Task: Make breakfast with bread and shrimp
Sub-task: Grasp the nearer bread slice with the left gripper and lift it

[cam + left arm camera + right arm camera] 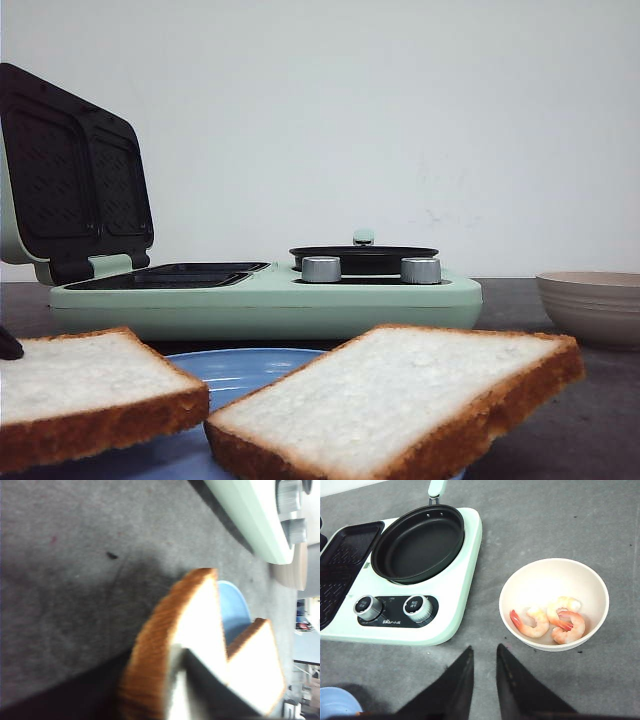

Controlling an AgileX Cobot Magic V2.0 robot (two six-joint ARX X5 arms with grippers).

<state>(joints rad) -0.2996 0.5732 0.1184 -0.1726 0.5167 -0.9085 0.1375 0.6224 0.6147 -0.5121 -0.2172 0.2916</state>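
Right now, what you have on the table:

Left gripper (192,690): you have it clamped on the edge of the left bread slice (85,395); one dark finger lies across the white crumb, and the wrist view shows the brown crust right at the jaws.

Right gripper (484,667): it hovers over the grey table (560,510) with nothing between the fingers, which stand only a narrow gap apart.

Bread: your left slice sits tilted at the left rim of the blue plate (235,370); the right bread slice (400,405) lies tilted too, overhanging the plate on the right.

Shrimp (552,620): a few curled pink-orange pieces lie in the cream bowl (545,580), just ahead of your right gripper (to the right of the cooker).

Breakfast maker (270,295): mint green, behind the plate; its lid (75,175) stands open on the left, the grill plates bare.

Round pan (417,542): black, seated on the cooker's right half, above two silver knobs (415,606).
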